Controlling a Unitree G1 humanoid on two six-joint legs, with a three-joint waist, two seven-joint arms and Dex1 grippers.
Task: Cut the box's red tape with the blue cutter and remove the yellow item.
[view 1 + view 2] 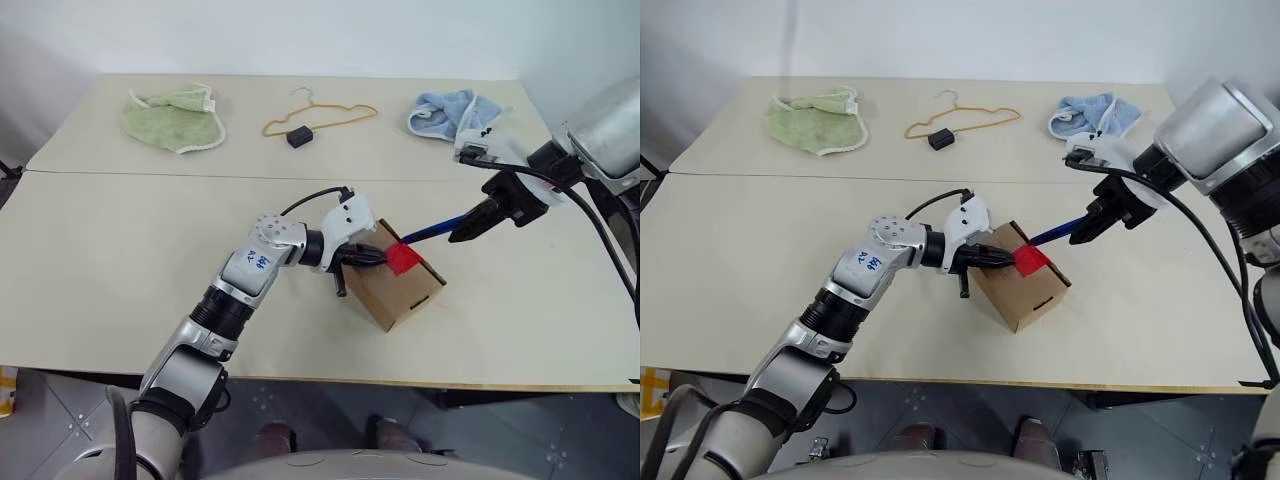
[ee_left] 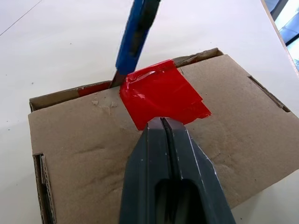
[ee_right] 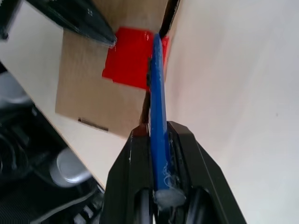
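Near the table's (image 1: pixel 120 300) front edge, the left gripper (image 1: pixel 378 257), reaching sideways with fingers pressed together, rests on the box (image 1: pixel 398 290) beside the red tape (image 1: pixel 404 259). Beyond, the downward-angled right gripper (image 1: pixel 462 236) clamps the blue cutter (image 1: pixel 432 231), tip at the tape's edge.

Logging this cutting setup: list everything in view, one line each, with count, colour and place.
table: one, beige, under everything.
box: one, brown cardboard, table centre.
red tape: one patch, red, on the box's top edge.
blue cutter: one, blue, tip at the tape's edge.
green cloth: one, far left.
hanger: one, tan, far centre.
black block: one, small, by the hanger.
blue cloth: one, far right.
left gripper: shut, pressing on the box top at the tape.
right gripper: shut on the blue cutter.
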